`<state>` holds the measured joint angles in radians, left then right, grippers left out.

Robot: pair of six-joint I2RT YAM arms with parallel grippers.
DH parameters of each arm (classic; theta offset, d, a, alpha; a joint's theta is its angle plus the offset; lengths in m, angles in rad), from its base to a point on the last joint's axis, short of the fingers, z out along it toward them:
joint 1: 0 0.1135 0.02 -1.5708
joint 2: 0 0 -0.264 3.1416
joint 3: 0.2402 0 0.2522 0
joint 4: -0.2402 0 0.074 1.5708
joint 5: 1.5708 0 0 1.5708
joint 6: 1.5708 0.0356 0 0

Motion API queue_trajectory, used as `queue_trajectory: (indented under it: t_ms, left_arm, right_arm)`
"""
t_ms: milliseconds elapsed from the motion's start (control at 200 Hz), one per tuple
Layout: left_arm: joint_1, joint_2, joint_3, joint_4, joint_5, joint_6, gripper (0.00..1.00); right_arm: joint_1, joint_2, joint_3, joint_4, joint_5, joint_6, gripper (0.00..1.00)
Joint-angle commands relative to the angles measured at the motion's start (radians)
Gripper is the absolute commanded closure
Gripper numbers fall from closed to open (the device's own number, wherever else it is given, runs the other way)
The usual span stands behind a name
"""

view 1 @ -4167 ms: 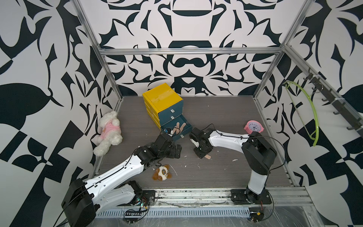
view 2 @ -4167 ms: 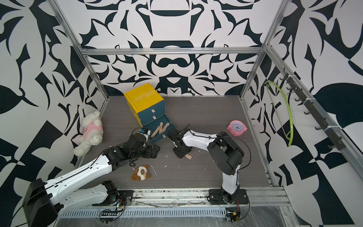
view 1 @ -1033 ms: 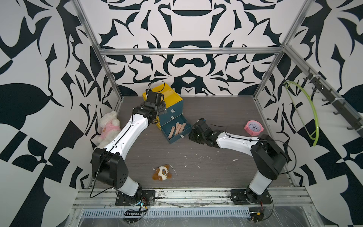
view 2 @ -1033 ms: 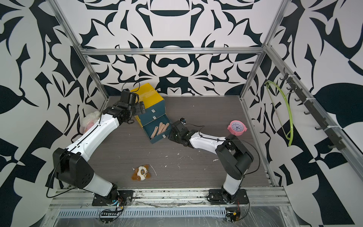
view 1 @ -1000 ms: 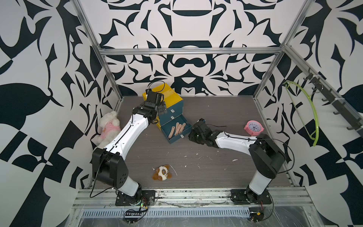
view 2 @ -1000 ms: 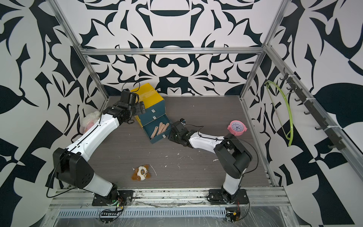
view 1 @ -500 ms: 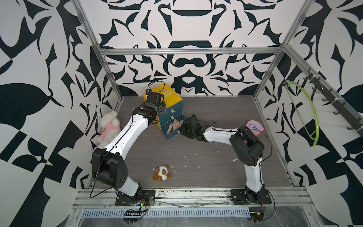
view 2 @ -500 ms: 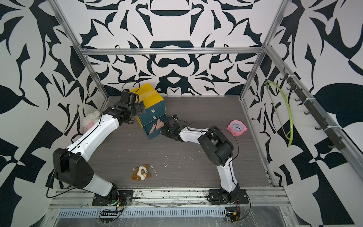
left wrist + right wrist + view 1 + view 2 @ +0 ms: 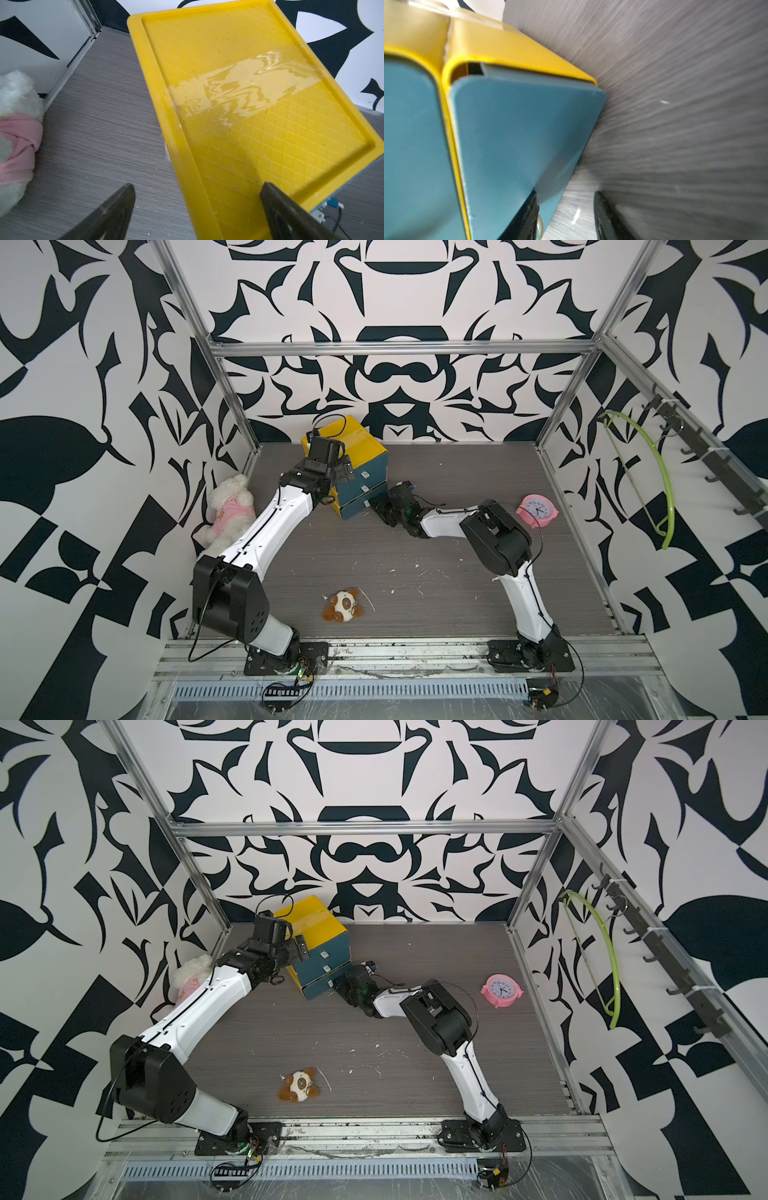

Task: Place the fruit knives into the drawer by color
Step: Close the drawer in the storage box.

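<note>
Yellow cabinet [image 9: 357, 443] sits back-left on the grey tabletop [image 9: 415, 556]. White fluffy dog [image 9: 226, 510] by the left edge, brown plush [image 9: 343, 605] near the front, pink clock [image 9: 537, 510] at the right edge. The bottom drawer [image 9: 353, 507] is nearly shut now, hiding the peach fruit knives visible a second ago. Left gripper [image 9: 196, 193] gapes over the cabinet top, right gripper [image 9: 564, 209] is part-open at the drawer front. Black-and-white walls.

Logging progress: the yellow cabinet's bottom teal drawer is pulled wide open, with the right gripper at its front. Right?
Not wide open. The right wrist view shows the bottom teal drawer almost shut in the yellow cabinet, the right gripper at its front.
</note>
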<state>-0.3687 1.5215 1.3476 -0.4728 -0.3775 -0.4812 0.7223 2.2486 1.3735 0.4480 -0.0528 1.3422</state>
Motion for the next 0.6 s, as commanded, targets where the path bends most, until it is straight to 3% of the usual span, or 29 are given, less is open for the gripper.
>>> queue_trajectory:
  t_ms: [0, 325, 595]
  left_arm:
    - [0.001, 0.012, -0.048, -0.097, 0.028, 0.008, 0.01]
    - [0.001, 0.017, -0.055, -0.090, 0.046, 0.006, 0.01]
    - [0.006, 0.036, -0.010, -0.095, 0.038, 0.018, 0.01]
  right_arm:
    - [0.000, 0.000, 0.044, 0.058, -0.003, 0.062, 0.52]
    - [0.001, -0.016, 0.014, 0.069, 0.005, 0.070, 0.50]
    - [0.002, -0.127, -0.139, 0.090, 0.024, 0.061, 0.48]
